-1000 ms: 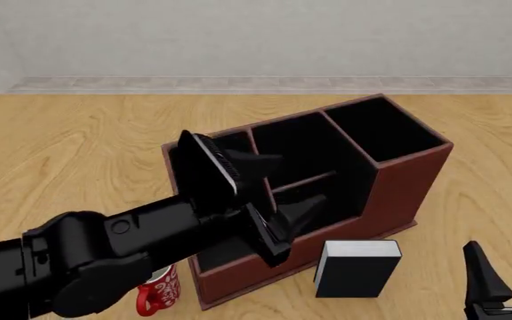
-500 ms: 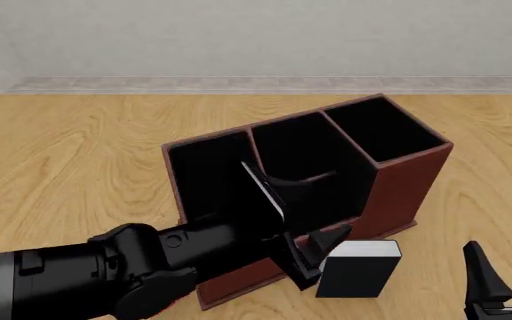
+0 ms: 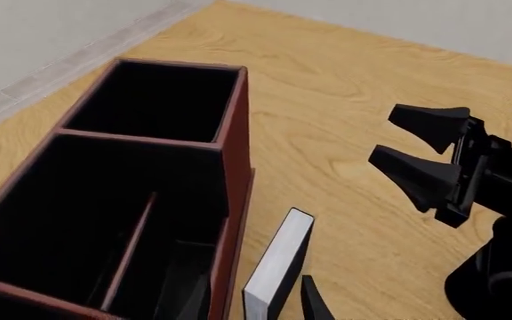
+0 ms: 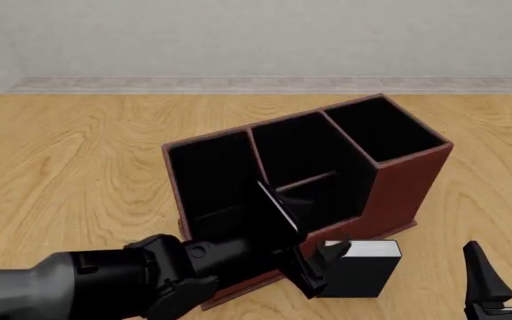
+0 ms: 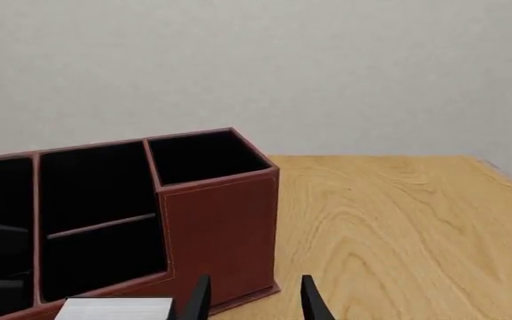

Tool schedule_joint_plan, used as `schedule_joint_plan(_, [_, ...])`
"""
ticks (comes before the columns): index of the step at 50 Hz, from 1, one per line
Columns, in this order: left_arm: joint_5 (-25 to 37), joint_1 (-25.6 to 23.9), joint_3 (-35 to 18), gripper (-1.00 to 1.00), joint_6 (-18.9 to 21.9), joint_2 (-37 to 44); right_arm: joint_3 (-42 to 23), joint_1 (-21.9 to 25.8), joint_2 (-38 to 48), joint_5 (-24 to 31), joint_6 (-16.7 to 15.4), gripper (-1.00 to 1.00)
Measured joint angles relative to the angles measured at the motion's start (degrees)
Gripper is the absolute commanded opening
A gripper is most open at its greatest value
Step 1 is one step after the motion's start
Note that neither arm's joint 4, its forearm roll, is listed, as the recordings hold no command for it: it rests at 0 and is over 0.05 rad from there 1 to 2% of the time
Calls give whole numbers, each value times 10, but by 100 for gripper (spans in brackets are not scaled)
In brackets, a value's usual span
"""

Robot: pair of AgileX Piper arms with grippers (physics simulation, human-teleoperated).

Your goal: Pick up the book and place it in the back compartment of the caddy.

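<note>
Left claw (image 4: pixel 314 257) spread wide, right claw (image 4: pixel 505 273) parted, low

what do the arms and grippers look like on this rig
Both are matte black. The left arm is a thick, rounded tube with small bolted joint housings, ending in the left gripper with two pointed wedge fingers. The right gripper has the same tapered black fingers on a blocky base. No cables or markings show.

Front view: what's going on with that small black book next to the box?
The left gripper is open, one of its fingers on either side of the small black hardback with white pages, not yet closed on it. The book stands upright on the wooden table, just outside the reddish-brown caddy. The right gripper waits open nearby, holding nothing.
</note>
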Motion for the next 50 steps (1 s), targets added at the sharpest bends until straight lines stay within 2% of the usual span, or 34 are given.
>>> schedule_joint_plan(50, [-17,-20,6,100,-2,72,0,0,0,1,1,100])
